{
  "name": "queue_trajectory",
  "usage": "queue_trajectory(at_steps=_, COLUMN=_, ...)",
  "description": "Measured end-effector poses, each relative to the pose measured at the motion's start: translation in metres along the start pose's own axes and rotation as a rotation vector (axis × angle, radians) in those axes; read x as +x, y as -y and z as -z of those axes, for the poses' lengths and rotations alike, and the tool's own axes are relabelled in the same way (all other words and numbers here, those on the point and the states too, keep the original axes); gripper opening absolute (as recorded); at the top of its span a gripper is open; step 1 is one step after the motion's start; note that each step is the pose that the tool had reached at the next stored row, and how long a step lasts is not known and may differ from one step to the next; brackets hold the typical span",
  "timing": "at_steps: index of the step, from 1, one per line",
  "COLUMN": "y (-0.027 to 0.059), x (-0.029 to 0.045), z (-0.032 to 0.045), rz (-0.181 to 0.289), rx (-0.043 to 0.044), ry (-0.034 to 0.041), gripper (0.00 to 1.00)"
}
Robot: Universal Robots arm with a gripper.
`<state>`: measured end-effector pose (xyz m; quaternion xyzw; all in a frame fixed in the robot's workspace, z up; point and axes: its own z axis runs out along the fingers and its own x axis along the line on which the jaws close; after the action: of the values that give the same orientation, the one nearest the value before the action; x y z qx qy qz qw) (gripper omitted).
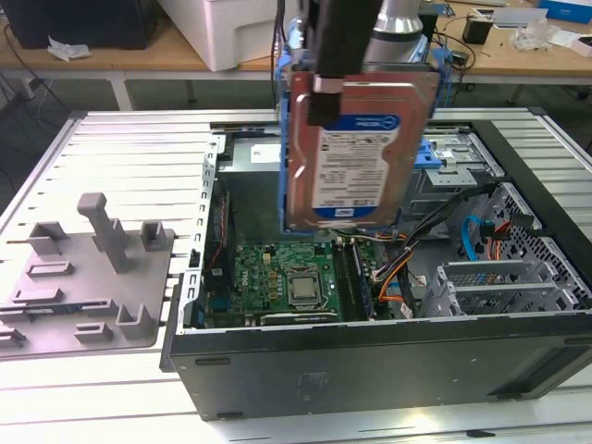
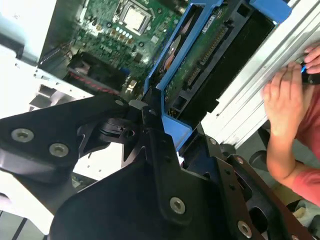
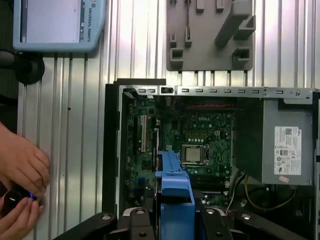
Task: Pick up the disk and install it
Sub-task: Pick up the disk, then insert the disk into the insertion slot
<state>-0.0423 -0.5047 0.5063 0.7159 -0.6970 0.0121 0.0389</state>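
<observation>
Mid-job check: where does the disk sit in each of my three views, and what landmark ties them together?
Exterior view: the disk hangs label-out above the open case, upper middle.
Second wrist view: the disk is nearly edge-on, blue-framed, over the motherboard.
First wrist view: the disk is edge-on, blue frame over the motherboard.
Shared landmark: the silver processor.

Arm [image 1: 400, 17]: cut off by the exterior view's upper edge.
Case [image 1: 370, 368]: part of the interior hidden behind the disk [image 1: 356, 153]; one end cropped at the exterior view's right.
Disk, first wrist view: edge-on, label face unseen, near end covered by the gripper [image 3: 174, 215].
Hands [image 3: 20, 172]: cropped at the picture edge; small dark object [image 3: 12, 200] in them, unidentifiable.
Pendant [image 3: 55, 25], fixture [image 3: 210, 35]: cropped at the picture edge.
Forearm [image 2: 287, 160]: runs out of frame.
</observation>
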Motion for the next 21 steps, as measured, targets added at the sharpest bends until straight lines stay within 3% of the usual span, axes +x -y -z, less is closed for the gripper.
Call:
queue_trajectory(at_steps=3, y=0.0164, x=0.005, z=0.0004, rz=0.0, rx=-0.0016, ry=0.0002, gripper=0.37)
queue_trajectory(at_steps=4, y=0.0179, x=0.0052, z=0.0005, rz=0.0, rx=-0.0021, ry=0.0002, gripper=0.37)
queue_trajectory(at_steps=16, y=0.0199, x=0.0053, z=0.0005, rz=0.0, rx=-0.0018, ry=0.0007, gripper=0.37)
queue_trajectory(at_steps=21, y=0.0199, x=0.0055, z=0.0006, rz=0.0, rx=0.0067, ry=0.002, gripper=0.37)
